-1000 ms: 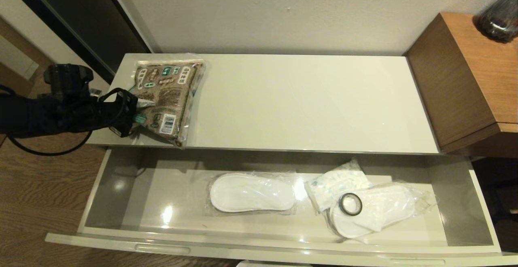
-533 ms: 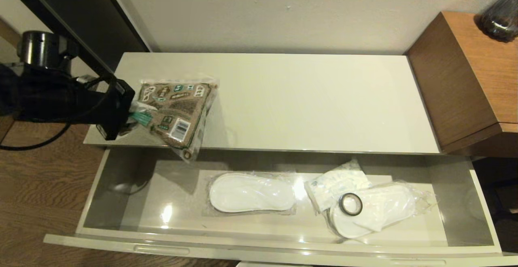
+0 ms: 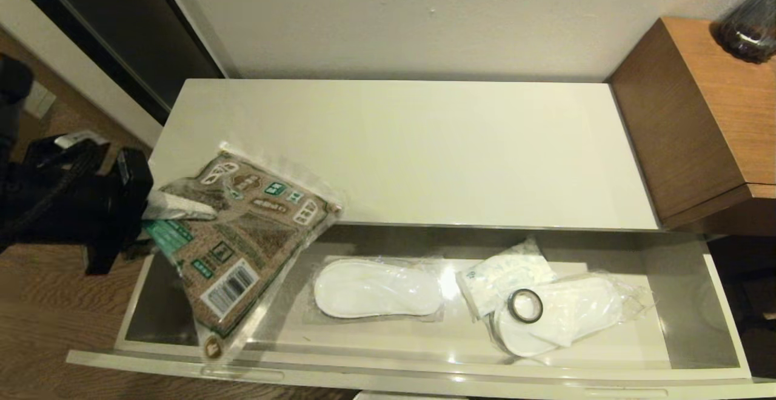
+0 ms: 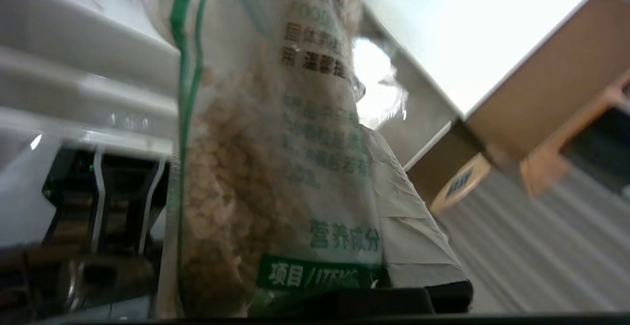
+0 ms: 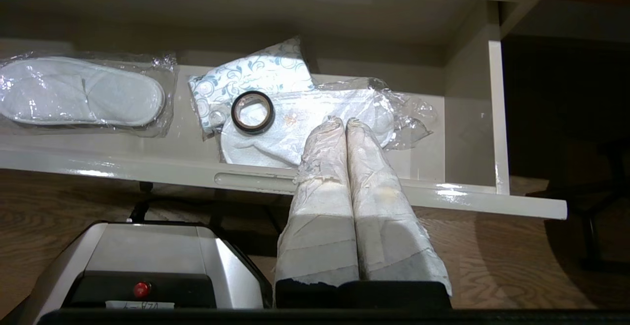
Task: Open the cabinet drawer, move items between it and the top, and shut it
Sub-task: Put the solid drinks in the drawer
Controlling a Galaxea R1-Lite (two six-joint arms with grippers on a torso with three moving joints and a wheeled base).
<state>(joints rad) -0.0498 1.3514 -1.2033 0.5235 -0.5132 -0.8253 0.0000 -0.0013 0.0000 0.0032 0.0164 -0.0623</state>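
While your left gripper (image 3: pixel 159 230) stays clamped on the packet (image 3: pixel 242 242) | now off the top (image 3: pixel 424 145), above the drawer (image 3: pixel 157 303) | release next | right gripper (image 5: pixel 344 127) pinched empty near drawer front.

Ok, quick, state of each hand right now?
Left hand: closed on the brown-and-green packet, over the open drawer.
Right hand: closed, holding nothing.

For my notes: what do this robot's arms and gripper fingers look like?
In the head view the left gripper and its arm are bulky and matte black, with a black cable looping along the arm. The right gripper has two long tapered fingers wrapped in wrinkled off-white tape, on a black base.
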